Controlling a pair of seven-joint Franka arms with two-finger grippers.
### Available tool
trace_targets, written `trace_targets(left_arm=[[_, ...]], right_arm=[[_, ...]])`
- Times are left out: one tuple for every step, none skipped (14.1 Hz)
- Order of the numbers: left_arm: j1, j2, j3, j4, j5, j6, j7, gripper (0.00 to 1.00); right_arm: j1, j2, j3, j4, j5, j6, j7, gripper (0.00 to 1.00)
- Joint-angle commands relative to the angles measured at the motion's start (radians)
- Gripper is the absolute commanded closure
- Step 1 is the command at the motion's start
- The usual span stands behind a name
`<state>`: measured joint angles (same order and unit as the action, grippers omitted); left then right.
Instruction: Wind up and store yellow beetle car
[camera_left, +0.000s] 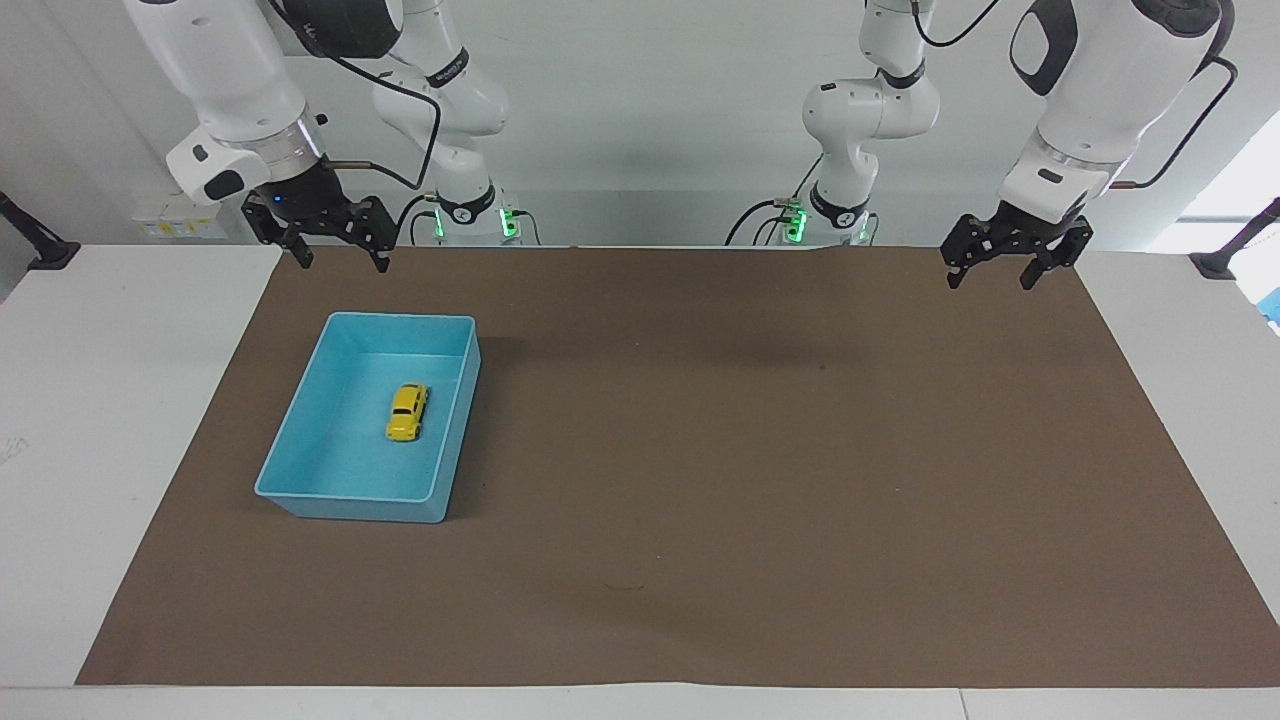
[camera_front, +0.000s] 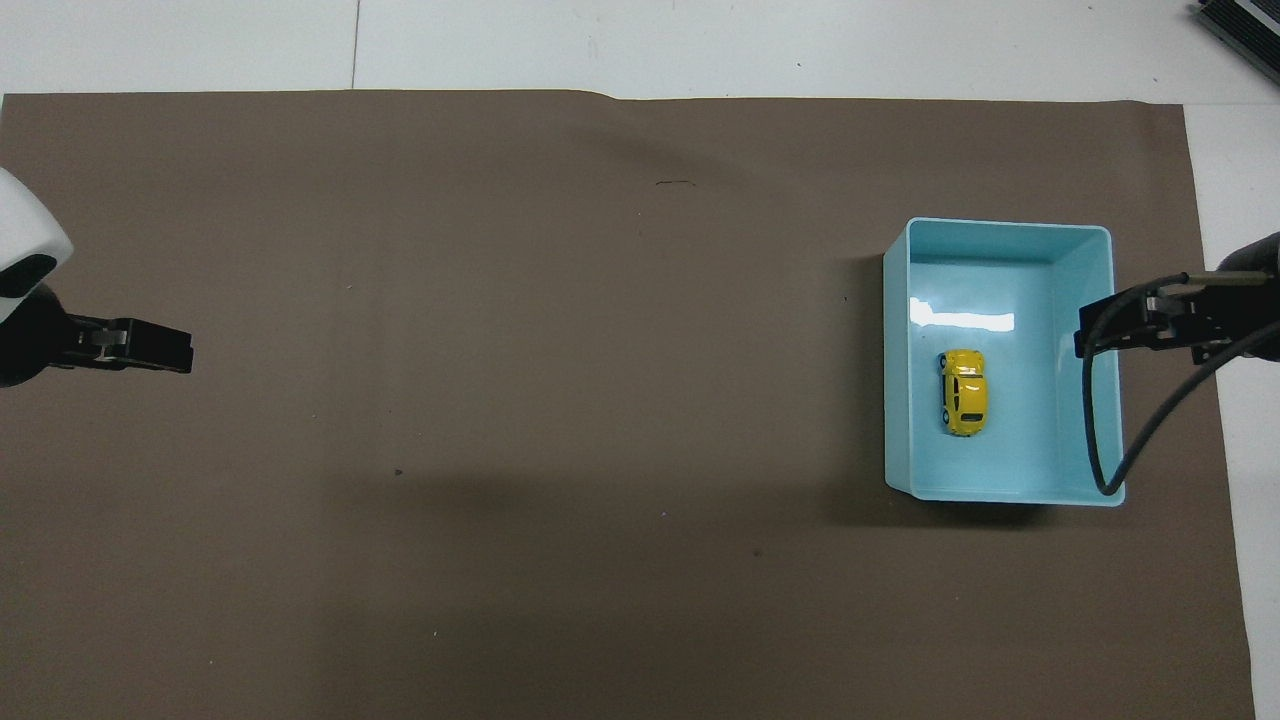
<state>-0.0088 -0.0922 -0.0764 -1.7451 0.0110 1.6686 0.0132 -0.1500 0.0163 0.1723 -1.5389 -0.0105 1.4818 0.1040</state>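
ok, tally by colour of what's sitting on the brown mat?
Yellow: 1, the yellow beetle car, lying inside the tray.
Blue: 1, the blue tray, toward the right arm's end of the table.
Total: 2.

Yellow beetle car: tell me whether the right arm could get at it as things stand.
Probably yes. The yellow beetle car lies alone in the open-topped blue tray at that arm's end; the right gripper hangs open, empty, nothing between them.
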Motion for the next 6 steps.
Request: trace_targets(left_arm=[[0.010, 0.006, -0.003, 0.021, -0.006, -0.013, 0.007, 0.00], [0.010, 0.006, -0.003, 0.021, -0.006, -0.013, 0.007, 0.00], [0.010, 0.006, -0.003, 0.021, -0.006, -0.013, 0.007, 0.00], [0.010, 0.006, -0.003, 0.021, -0.006, -0.013, 0.007, 0.00], [0.010, 0.006, -0.003, 0.021, -0.006, -0.013, 0.007, 0.00], [0.010, 0.006, -0.003, 0.021, -0.006, -0.013, 0.007, 0.00]], right_arm=[[-0.010, -0.039, -0.001, -0.047, 0.026, 0.006, -0.032, 0.00], [-0.010, -0.038, -0.001, -0.046, 0.026, 0.006, -0.036, 0.00], [-0.010, -0.038, -0.002, -0.046, 0.026, 0.006, -0.035, 0.00], [-0.010, -0.039, -0.002, -0.046, 0.026, 0.008, -0.033, 0.00], [-0.010, -0.038, -0.002, -0.046, 0.026, 0.011, -0.033, 0.00], [-0.010, -0.038, -0.001, -0.046, 0.026, 0.020, -0.033, 0.00]])
